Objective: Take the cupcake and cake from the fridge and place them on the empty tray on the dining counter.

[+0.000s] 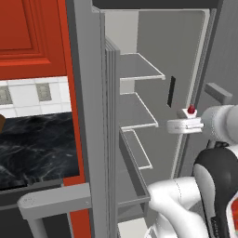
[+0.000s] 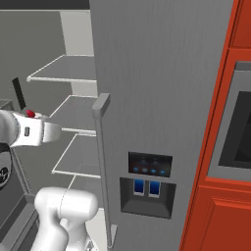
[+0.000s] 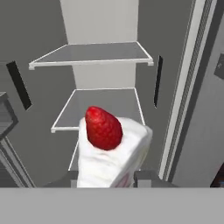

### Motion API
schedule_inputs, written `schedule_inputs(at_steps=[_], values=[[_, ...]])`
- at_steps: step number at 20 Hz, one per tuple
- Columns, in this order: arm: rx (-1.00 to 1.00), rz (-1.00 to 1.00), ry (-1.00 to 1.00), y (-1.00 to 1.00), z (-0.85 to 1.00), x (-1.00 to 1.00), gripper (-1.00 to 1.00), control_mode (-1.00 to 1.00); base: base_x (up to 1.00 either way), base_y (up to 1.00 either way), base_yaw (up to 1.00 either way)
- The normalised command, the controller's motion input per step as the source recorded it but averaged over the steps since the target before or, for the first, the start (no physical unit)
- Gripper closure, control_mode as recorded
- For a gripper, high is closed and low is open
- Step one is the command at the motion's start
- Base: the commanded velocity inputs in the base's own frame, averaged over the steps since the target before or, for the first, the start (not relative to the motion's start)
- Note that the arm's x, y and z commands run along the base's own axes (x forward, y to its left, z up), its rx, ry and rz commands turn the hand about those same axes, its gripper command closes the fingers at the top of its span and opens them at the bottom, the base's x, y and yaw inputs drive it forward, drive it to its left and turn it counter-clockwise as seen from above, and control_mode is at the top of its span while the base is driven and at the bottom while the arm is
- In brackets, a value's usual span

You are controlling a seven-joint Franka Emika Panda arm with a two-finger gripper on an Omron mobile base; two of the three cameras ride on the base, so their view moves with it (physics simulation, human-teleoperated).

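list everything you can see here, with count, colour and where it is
cake: one, white slice with a red strawberry on top, held between the gripper's fingers in front of the open fridge
fridge: one, grey steel, left door open, right door shut
fridge shelves: at least three, grey with white edges, inside the fridge, bare
fridge handle: one, grey bar, upright on the shut door
dispenser panel: one, dark with blue lights, low on the shut door
wall cabinets: red, left of the fridge
wall counter: one, black marble, under white tiles
oven: one, dark front, grey frame, right of the fridge
gripper: one, white, shut on the cake
arm: one, white with dark joints, lower right of the left base view
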Motion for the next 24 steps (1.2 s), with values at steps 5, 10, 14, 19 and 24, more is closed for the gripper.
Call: schedule_inputs(at_steps=[5,10,14,19,24], values=[[0.03,0.11,-0.11,-0.04,0.47,-0.75,1.00,-1.00,0.00,0.00,0.00],[0.00,0.01,0.00,0.00,0.07,-0.20,1.00,1.00,-0.80,-0.13,0.04],[0.00,0.00,0.00,0.00,0.00,0.00,1.00,1.00,-1.00,-0.36,0.00],[0.00,0.00,0.00,0.00,0.00,0.00,1.00,1.00,-1.00,-0.44,0.00],[0.00,0.00,0.00,0.00,0.00,0.00,1.00,1.00,-1.00,-0.36,0.00]])
